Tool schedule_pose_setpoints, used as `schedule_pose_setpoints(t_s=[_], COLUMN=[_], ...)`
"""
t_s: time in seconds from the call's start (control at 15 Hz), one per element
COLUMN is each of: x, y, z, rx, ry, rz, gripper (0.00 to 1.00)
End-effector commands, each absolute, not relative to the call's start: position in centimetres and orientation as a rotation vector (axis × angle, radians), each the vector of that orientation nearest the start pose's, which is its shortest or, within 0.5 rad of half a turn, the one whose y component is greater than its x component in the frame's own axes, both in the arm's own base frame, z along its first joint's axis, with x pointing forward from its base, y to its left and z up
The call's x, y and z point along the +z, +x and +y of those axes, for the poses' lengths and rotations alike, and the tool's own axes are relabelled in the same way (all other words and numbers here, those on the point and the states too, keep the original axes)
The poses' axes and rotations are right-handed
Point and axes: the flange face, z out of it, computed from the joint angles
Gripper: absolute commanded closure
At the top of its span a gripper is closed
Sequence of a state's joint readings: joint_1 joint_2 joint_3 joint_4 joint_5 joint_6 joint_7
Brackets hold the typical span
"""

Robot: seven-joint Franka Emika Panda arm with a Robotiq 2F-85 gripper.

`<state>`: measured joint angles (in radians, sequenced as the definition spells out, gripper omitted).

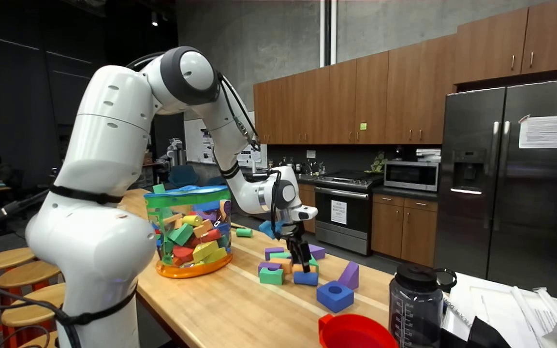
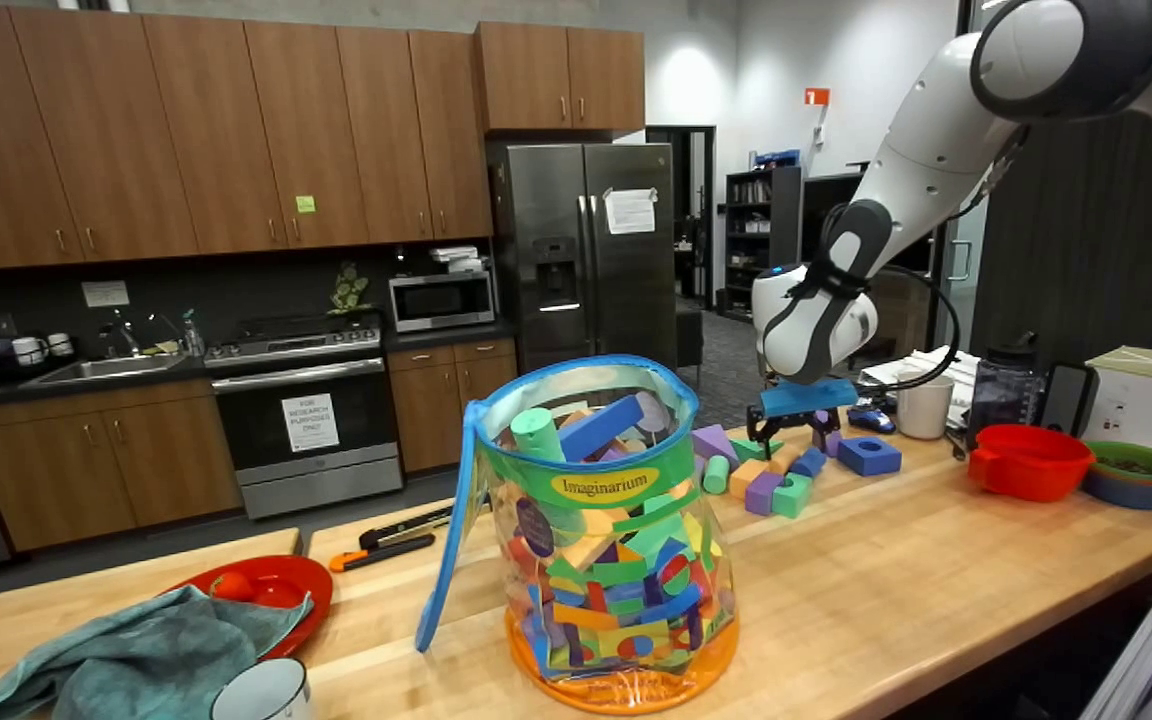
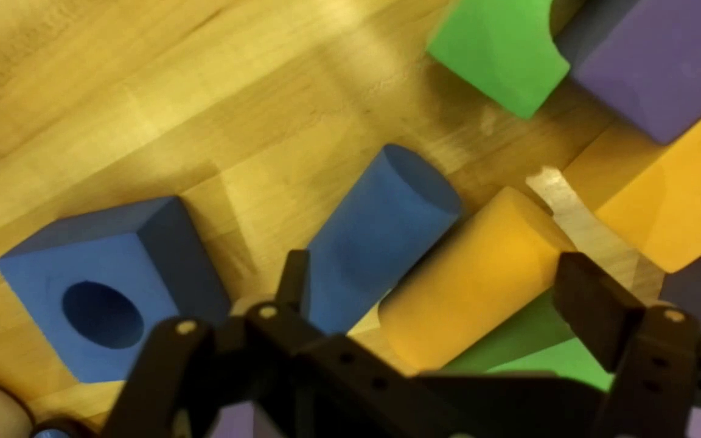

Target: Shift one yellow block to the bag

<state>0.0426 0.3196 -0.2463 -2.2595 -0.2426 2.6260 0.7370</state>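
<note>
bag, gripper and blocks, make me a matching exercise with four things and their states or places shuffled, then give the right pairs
Things
1. bag
2. gripper
3. yellow-orange cylinder
4. square block with a round hole

States and places
A. lying beside a blue cylinder
B. upright, holding many multicoloured blocks
C. blue on every visible face
D. jaws spread open

Right pairs: 1-B, 2-D, 3-A, 4-C

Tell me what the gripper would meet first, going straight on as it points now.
Probably the yellow-orange cylinder; the blue cylinder beside it might touch the gripper first, as depth is unclear.
</note>
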Motion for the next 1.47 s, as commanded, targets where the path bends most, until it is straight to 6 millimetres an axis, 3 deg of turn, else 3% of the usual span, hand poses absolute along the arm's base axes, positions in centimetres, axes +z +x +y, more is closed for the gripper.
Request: schedule_pose_setpoints(t_s=[0.0,0.4,0.8,1.4], x=[22.3,20.5,20.2,19.2], y=[54.0,55.0,56.2,57.3], z=[-11.3,-8.3,-6.6,-7.7], rx=[-0.18,-0.206,-0.313,-0.374], ry=[-3.113,-3.018,-2.966,-2.907], rz=[1.202,1.113,1.034,1.085], gripper=[0.0,0.0,0.0,0.0])
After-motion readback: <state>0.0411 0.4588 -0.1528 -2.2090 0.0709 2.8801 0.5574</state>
